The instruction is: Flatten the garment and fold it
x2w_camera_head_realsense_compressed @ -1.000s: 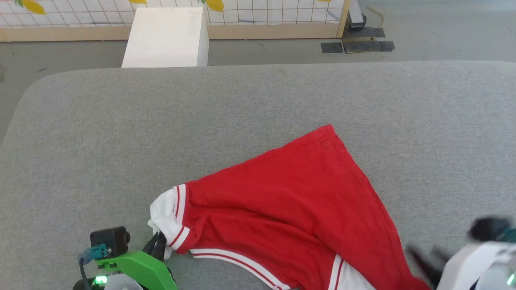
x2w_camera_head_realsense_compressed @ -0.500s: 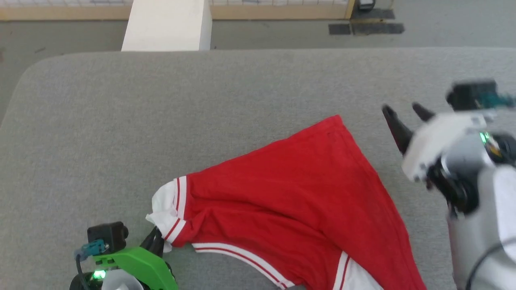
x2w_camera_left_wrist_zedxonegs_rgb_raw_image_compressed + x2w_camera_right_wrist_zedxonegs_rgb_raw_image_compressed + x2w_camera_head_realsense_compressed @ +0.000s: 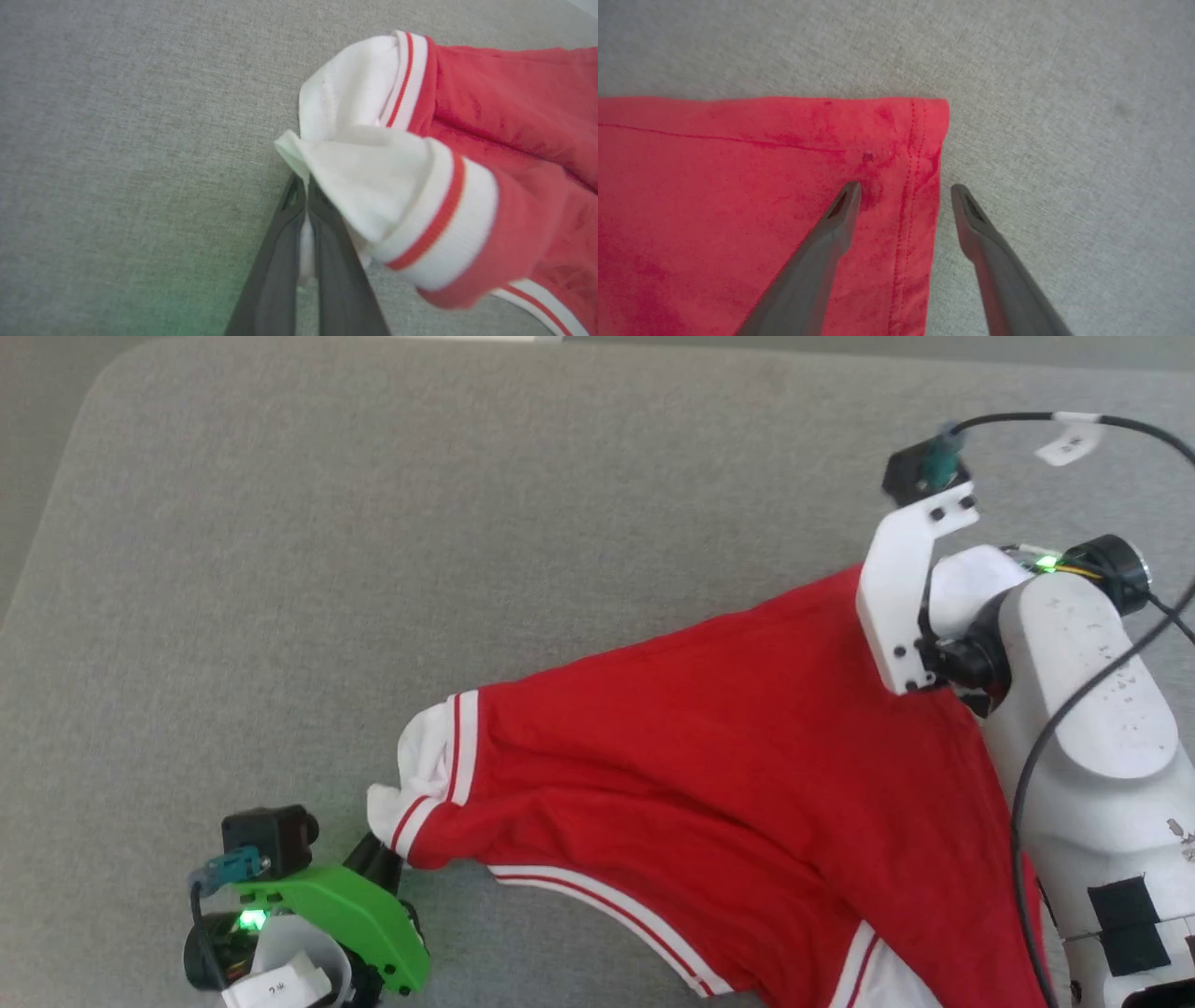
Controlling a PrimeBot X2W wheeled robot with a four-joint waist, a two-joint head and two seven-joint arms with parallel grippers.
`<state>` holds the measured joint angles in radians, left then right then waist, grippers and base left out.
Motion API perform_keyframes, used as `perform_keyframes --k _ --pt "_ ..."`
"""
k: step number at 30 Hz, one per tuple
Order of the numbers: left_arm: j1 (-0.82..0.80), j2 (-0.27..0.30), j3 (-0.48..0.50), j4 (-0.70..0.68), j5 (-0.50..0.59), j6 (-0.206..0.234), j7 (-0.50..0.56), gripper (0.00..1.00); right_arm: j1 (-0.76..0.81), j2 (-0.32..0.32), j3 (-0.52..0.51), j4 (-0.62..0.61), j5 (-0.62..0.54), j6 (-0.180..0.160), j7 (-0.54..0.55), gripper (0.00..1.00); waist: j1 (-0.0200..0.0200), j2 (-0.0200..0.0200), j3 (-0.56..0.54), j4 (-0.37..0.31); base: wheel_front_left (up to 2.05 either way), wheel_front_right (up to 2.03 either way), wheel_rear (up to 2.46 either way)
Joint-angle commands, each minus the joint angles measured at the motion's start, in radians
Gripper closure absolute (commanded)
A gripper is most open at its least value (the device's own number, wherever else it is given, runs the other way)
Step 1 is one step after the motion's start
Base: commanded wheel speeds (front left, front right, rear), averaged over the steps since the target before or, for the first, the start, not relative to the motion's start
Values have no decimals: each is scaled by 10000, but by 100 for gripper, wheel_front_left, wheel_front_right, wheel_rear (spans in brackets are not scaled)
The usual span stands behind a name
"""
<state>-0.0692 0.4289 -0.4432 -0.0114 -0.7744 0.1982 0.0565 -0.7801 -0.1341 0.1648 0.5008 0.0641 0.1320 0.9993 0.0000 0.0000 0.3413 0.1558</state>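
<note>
- On the grey cloth-covered table (image 3: 373, 523), the red jersey (image 3: 728, 775) lies spread from the middle of the head view out toward 4 and 5 o'clock, its plain side up with no lettering showing.
- A white tag (image 3: 1069, 439) hangs on the black cable (image 3: 1008, 422) at 1 o'clock, and a white label (image 3: 271, 985) sits on the left wrist at 7 o'clock; the marks on both are too small to read.
- The table has a fine woven texture and a rounded corner at 11 o'clock, with a strip of darker floor (image 3: 28, 392) beyond it.
- The left gripper (image 3: 303, 186), at 7 o'clock in the head view, is clenched on a fold of the jersey's white lining, just beside the white trim with its red stripe.
- The right gripper (image 3: 903, 191), at 2 o'clock in the head view, stands spread wide over the jersey's stitched hem corner: one finger over red cloth, the other over bare table. Whether they touch, I cannot tell.
</note>
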Motion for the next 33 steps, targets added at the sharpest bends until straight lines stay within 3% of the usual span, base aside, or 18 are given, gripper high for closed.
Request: perform_keyframes --k 1,7,8,10,17,23,28,33 --pt "-208 -65 -26 53 13 -80 -59 100 -167 -113 200 129 93 -13 224 0 0 0 470 394 0 0 0" --pt "-366 -102 -29 289 -15 -191 -152 100 -161 -406 844 443 642 -13 1131 0 0 0 555 431 0 0 0" --pt "-368 -101 -30 332 -16 -195 -167 100 -144 -452 835 433 734 -13 1182 60 0 0 532 412 0 0 0" --pt "-369 -107 -32 399 -22 -193 -184 100 -89 -463 726 382 928 -13 1145 100 0 0 448 360 0 0 0" --pt "-273 -46 -90 507 8 -128 -152 100 402 -709 228 -611 1752 -13 22 100 0 0 -380 -24 0 0 0" --pt "239 36 -104 402 -42 131 -88 100 2018 -1178 -15 -2716 3043 -13 -690 100 0 0 -1568 -707 0 0 0" --pt "792 9 -180 249 -115 382 -39 100 4513 -1302 -1002 -4955 4293 -13 -206 100 0 0 -2488 -1172 0 0 0" --pt "1127 -88 -64 1 -327 518 -136 100 7069 -938 -2029 -6838 5116 -13 870 100 0 0 -2948 -1477 0 0 0"
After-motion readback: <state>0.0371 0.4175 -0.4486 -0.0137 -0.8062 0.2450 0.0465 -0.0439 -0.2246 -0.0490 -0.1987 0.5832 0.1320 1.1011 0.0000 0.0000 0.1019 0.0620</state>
